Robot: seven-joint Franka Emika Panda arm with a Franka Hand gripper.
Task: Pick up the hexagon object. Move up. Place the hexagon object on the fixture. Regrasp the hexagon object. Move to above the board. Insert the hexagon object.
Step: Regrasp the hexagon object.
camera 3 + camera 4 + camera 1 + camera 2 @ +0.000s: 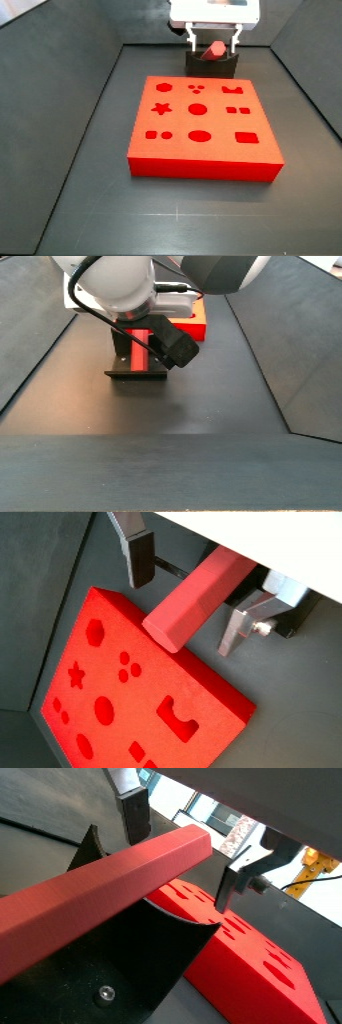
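Note:
The hexagon object (197,600) is a pink-red rod lying in the notch of the dark fixture (127,958). My gripper (185,616) straddles the rod and is open. Its fingers (140,560) stand off both sides of the rod with a gap on each side. In a side view the gripper (214,40) hangs over the fixture (211,66) at the far end of the floor, with the rod's end (217,47) showing between the fingers. The red board (203,125) with its shaped holes lies just in front of the fixture. The arm hides much of the board (189,331).
Dark walls (94,90) run along both sides of the floor. The fixture's base plate (136,374) sits on the dark floor next to the board's end. The robot arm (134,281) fills the space above them.

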